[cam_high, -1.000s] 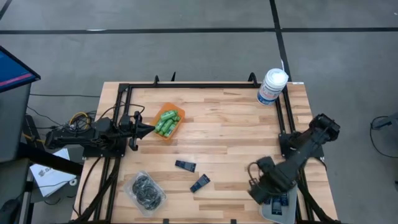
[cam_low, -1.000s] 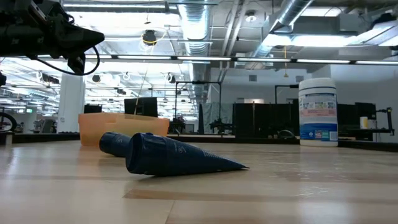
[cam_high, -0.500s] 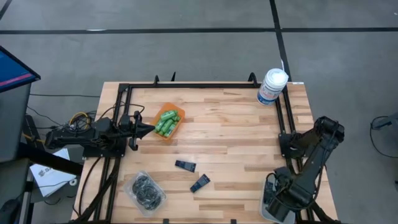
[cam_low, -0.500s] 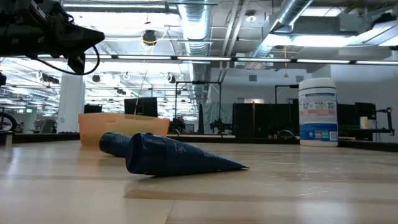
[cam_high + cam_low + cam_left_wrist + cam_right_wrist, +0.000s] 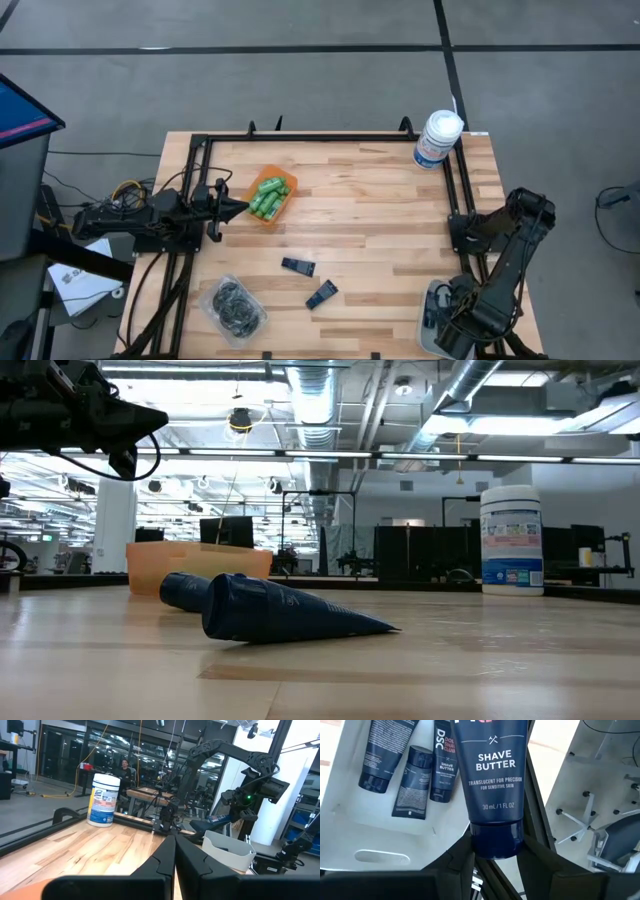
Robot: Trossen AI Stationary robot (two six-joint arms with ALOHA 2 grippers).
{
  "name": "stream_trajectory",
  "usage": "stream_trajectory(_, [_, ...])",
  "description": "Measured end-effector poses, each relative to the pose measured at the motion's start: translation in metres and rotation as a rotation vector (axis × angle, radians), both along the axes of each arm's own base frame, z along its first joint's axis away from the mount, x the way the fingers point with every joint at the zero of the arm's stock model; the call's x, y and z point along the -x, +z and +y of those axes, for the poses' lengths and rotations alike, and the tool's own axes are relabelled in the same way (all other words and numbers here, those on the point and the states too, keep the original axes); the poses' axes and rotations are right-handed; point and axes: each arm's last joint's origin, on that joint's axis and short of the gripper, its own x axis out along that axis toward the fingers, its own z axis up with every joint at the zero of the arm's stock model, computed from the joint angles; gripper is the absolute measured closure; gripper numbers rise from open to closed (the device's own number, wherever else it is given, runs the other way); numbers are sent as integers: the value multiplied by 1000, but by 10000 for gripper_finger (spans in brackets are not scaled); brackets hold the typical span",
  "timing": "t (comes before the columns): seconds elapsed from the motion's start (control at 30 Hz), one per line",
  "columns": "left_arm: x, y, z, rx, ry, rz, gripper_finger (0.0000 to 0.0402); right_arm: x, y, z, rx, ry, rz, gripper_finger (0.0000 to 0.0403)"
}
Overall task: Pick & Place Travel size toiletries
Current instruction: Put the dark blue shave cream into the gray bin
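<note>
Right gripper [image 5: 492, 852] clamped on a navy shave butter tube [image 5: 492, 780], over the white bin [image 5: 432, 325] at the table's near right corner
Three more navy tubes [image 5: 410, 782] lie in that bin. Left gripper [image 5: 240, 208] fingers closed, empty, parked beside the orange tray [image 5: 285, 195] of green bottles [image 5: 268, 196]. Two tubes [image 5: 298, 266] and packeted black rings [image 5: 233, 305] sit on the table [image 5: 380, 220], white canister [image 5: 437, 138] at far right

Navy tube [image 5: 492, 780]: "SHAVE BUTTER", "30 mL / 1 FL OZ". Smaller tube [image 5: 443, 767]: "SHAVE BUTTER".
</note>
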Motion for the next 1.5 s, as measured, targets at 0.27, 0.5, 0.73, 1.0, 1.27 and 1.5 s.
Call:
stream_trajectory(0.27, [0, 0, 0, 0, -3, 1, 400, 0, 0, 0, -1, 0, -1, 292])
stream_trajectory(0.5, [0, 0, 0, 0, -3, 1, 400, 0, 0, 0, -3, 0, -2, 292])
stream_trajectory(0.73, [0, 0, 0, 0, -3, 1, 400, -4, -1, 1, -24, -24, -18, 292])
stream_trajectory(1.0, [0, 0, 0, 0, 2, 1, 400, -8, -1, 4, -54, -38, -39, 292])
stream_trajectory(1.27, [0, 0, 0, 0, 1, 1, 400, -21, -3, 16, -195, -52, -132, 292])
stream_trajectory(1.5, [0, 0, 0, 0, 1, 0, 400, -27, -23, 28, -175, -53, -89, 292])
